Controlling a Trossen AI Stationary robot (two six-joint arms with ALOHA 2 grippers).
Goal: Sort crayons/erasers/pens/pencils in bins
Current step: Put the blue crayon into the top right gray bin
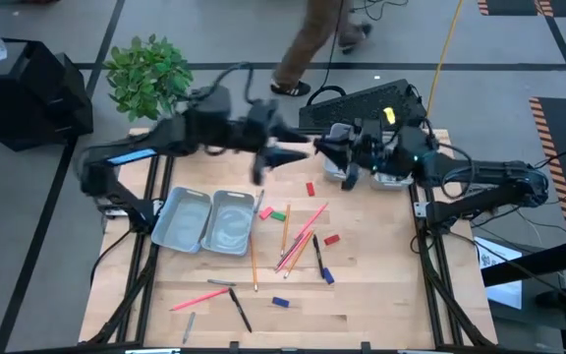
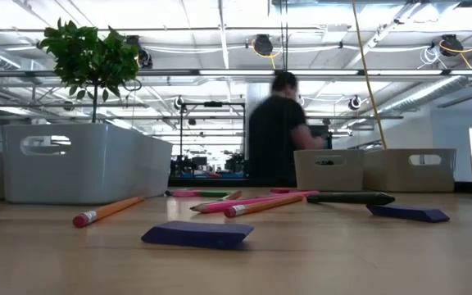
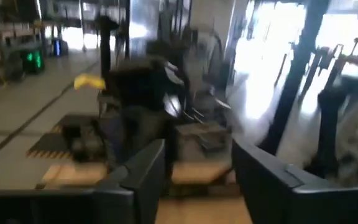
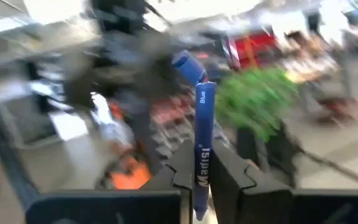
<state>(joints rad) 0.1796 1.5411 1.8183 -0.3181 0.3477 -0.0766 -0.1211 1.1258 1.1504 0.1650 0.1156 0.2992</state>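
My right gripper (image 1: 322, 148) hovers above the table's far edge, pointing toward the table's left, shut on a blue crayon (image 4: 202, 124) with a printed wrapper. My left gripper (image 1: 298, 154) faces it from the left at close range, open and with nothing between its fingers (image 3: 145, 177). Neither gripper shows in the low view. Pencils (image 1: 298, 246), a pink pencil (image 1: 202, 298), a black pen (image 1: 239, 310), red erasers (image 1: 311, 188) and a blue eraser (image 2: 197, 234) lie flat on the table. One pair of bins (image 1: 209, 221) stands left of centre; the other pair (image 1: 386, 179) is partly hidden under my right arm. My right gripper pinches the crayon's lower part (image 4: 201, 171) between its two fingers. The rest of the crayon sticks out beyond the fingertips, and its free end (image 4: 188, 65) looks bent to one side. The crayon is lifted clear of the table.
A potted plant (image 1: 148, 74) stands at the far left corner. A person (image 2: 277, 131) walks behind the far edge. A black case-like thing lies beyond the table. Bare wood shows along the near edge and at the right.
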